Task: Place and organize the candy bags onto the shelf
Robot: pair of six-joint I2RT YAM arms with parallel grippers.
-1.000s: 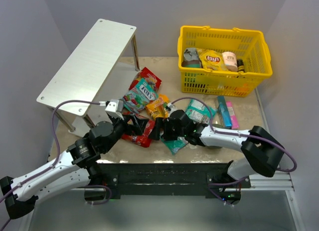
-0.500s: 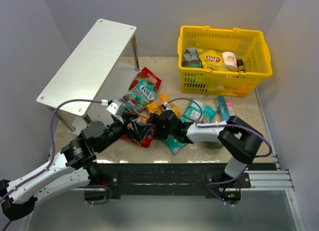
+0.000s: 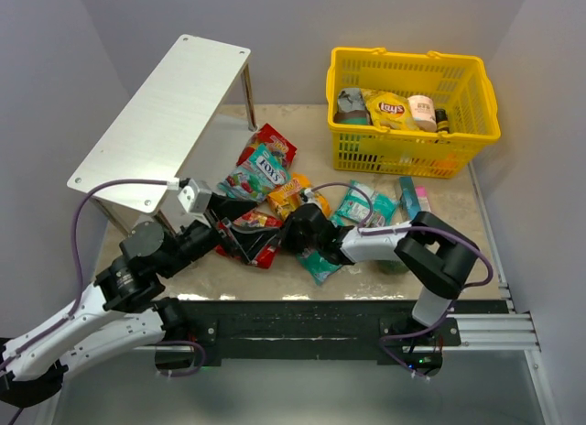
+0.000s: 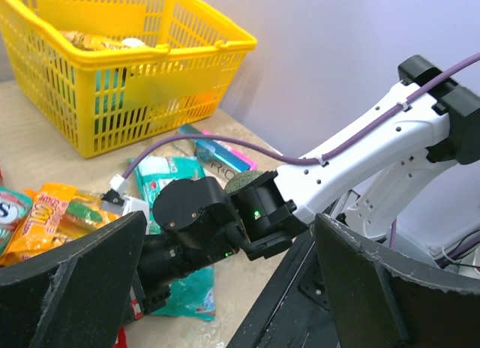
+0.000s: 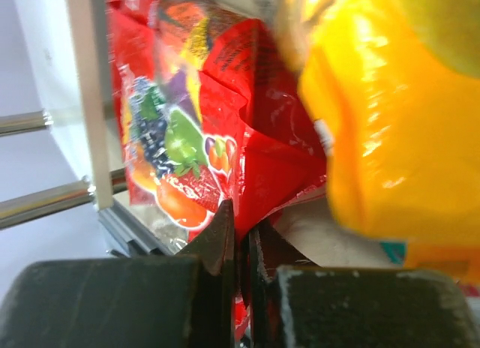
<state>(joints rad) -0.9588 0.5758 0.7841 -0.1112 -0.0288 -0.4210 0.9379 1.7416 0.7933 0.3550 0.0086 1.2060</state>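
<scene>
The candy bags lie in a heap on the table in front of the white shelf (image 3: 156, 114). They include a green-white bag (image 3: 259, 171), a yellow-orange bag (image 3: 291, 196), teal bags (image 3: 363, 205) and a red fruit-print bag (image 3: 249, 240). My right gripper (image 3: 281, 236) is shut on the near edge of the red fruit-print bag (image 5: 202, 138), with the yellow-orange bag (image 5: 375, 138) close beside it. My left gripper (image 3: 236, 231) hangs wide open high above the same red bag. It (image 4: 225, 288) faces the right wrist and holds nothing.
A yellow basket (image 3: 476, 123) at the back right holds a chip bag (image 3: 388, 107) and small containers. Blue and pink packets (image 3: 417, 207) lie near the right edge. A dark green ball (image 4: 241, 181) sits behind the right arm. A black rail (image 3: 302, 320) runs along the front.
My right gripper reached left and closed on the red fruit-print bag. My left arm rose, its jaws staying wide open.
</scene>
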